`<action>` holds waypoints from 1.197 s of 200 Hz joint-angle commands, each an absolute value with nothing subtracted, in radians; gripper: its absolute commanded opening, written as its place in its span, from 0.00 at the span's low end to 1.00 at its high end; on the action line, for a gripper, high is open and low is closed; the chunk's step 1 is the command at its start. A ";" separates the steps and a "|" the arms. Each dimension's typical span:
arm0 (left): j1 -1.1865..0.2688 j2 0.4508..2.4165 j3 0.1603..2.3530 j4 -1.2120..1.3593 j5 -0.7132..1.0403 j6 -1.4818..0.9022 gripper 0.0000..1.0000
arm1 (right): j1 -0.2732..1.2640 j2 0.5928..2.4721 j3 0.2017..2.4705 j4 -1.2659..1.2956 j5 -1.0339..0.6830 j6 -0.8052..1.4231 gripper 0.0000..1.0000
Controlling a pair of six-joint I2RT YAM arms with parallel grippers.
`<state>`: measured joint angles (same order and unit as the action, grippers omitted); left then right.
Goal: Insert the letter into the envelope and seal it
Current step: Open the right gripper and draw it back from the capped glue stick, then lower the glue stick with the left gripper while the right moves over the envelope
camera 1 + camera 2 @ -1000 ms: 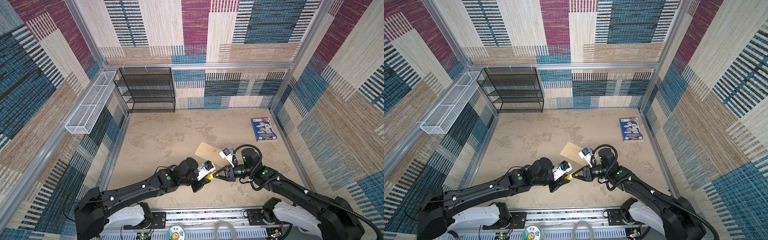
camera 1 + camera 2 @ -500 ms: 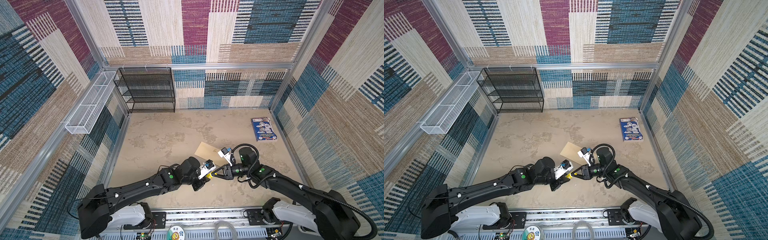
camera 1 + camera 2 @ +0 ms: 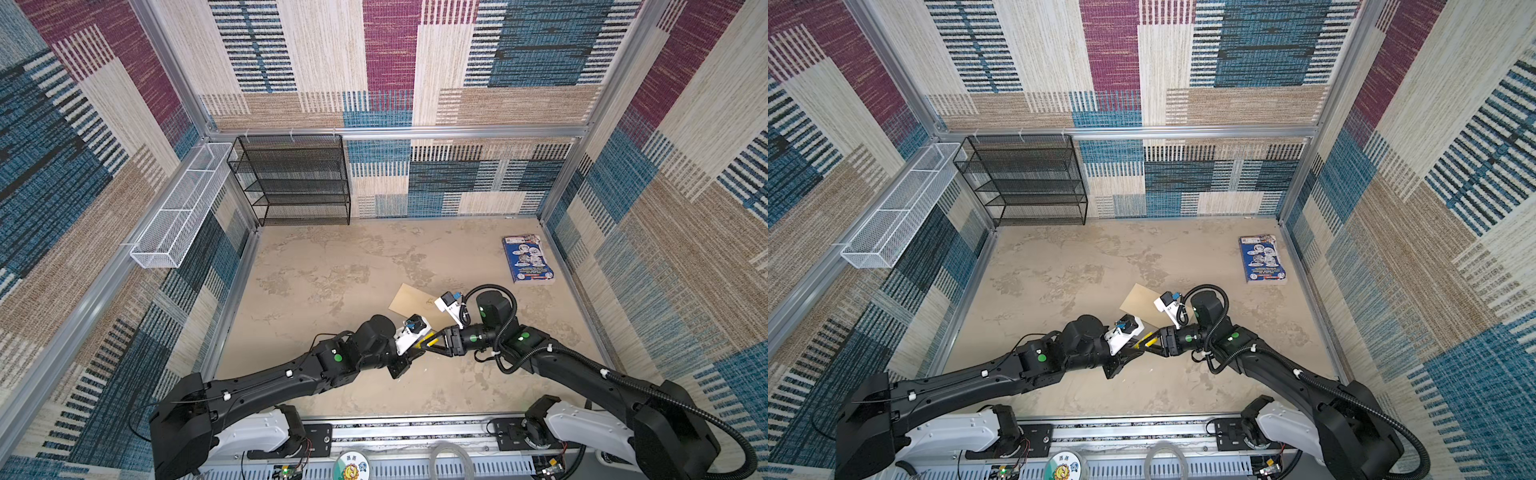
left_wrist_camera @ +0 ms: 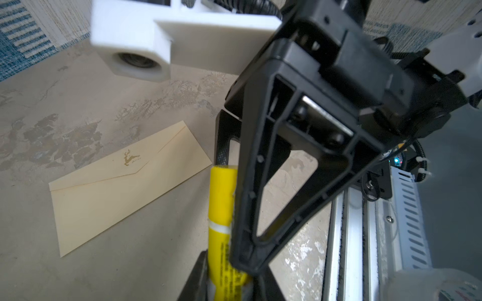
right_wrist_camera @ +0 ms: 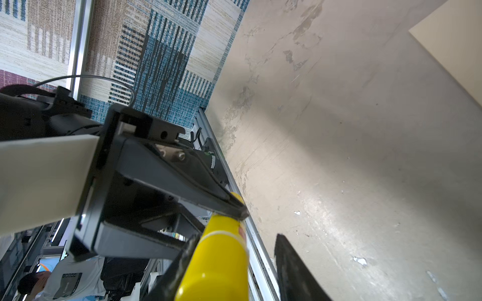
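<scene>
- Beige mottled tabletop (image 3: pixel 332 270) is shown in both top views, with the flat, long tan kraft-paper envelope (image 3: pixel 409 299) lying near its middle, pointed flap folded down.
- The letter is not seen in any view.
- A yellow cylindrical glue stick (image 4: pixel 221 198) is clamped by the left gripper (image 5: pixel 224 221). The right gripper (image 5: pixel 238 237) is spread around it, with one finger standing clear.
- From the meeting jaws the envelope is found at 12 o'clock, just beside them. Its long axis is laid roughly from 10 to 4 o'clock.
- The right arm is judged nearer and freer.
</scene>
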<state>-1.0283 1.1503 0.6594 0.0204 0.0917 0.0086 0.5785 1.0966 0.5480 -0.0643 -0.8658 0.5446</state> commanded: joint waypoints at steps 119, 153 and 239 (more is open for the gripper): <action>-0.940 1.238 0.624 -0.374 -0.199 -0.752 0.00 | 0.503 0.906 0.684 -0.343 -0.304 0.660 0.86; -0.814 1.364 0.653 -0.286 -0.083 -0.809 0.00 | 0.503 0.966 0.690 -0.333 -0.271 0.599 0.86; -0.720 1.576 0.768 -0.178 -0.013 -0.823 0.00 | 0.309 1.584 0.911 -0.164 -0.310 0.392 0.72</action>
<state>-0.7315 1.5406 0.7551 -0.2176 -0.0422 -0.8017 0.3473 1.4788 0.8673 -0.2661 -0.2413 0.4541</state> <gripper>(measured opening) 0.278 0.730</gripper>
